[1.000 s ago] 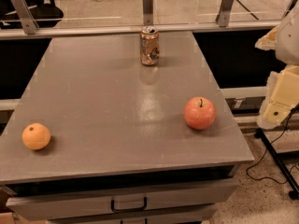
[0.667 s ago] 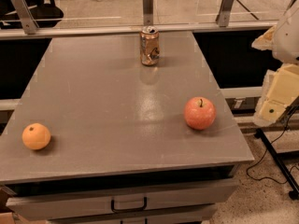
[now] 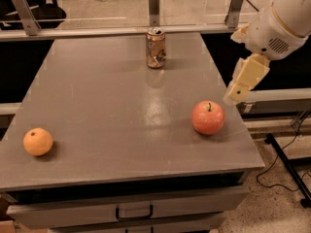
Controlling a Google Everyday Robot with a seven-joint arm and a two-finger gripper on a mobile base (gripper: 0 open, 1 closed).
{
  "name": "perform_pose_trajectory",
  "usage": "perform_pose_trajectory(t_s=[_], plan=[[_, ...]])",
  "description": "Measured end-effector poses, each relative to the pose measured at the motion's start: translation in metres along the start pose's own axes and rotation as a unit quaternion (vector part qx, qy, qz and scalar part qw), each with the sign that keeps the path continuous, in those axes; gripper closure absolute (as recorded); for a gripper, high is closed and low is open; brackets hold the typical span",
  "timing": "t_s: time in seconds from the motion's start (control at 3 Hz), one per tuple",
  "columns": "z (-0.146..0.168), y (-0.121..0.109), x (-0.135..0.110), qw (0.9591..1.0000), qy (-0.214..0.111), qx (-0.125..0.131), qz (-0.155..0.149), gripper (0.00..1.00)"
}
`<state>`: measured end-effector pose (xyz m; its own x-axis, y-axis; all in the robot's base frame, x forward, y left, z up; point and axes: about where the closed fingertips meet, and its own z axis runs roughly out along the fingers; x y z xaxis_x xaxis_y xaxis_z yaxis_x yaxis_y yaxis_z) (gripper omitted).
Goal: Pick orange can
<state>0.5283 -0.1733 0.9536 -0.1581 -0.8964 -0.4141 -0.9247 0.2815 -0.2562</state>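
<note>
The orange can (image 3: 156, 47) stands upright at the far middle of the grey table (image 3: 112, 106); it is orange-brown and tan with a silver top rim. My gripper (image 3: 241, 84) hangs from the white arm at the right edge of the table. It is above and just right of the red apple, well to the right of the can and nearer the camera. It holds nothing that I can see.
A red apple (image 3: 208, 117) sits at the table's near right. A round orange fruit (image 3: 38, 141) sits at the near left. A metal rail with upright posts (image 3: 153, 4) runs behind the table. A drawer handle (image 3: 133, 211) is below the front edge. A cable (image 3: 286, 164) lies on the floor at right.
The arm and gripper have moved left and further into view, from off the table's right side to over its right edge near the apple. The can and both fruits have not moved.
</note>
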Motion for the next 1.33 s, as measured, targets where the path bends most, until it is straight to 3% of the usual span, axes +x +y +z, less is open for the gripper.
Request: perform_pose_trajectory(t_s=[0.67,1.0,1.33], plan=[[0.004,0.0,-0.002,0.9999,-0.01,-0.003,0.011,0.0],[0.033,-0.01,-0.026,0.9974,-0.061,-0.013,0.035,0.0],[0.063,-0.039,-0.064,0.9882,-0.139,-0.005,0.064,0.0]])
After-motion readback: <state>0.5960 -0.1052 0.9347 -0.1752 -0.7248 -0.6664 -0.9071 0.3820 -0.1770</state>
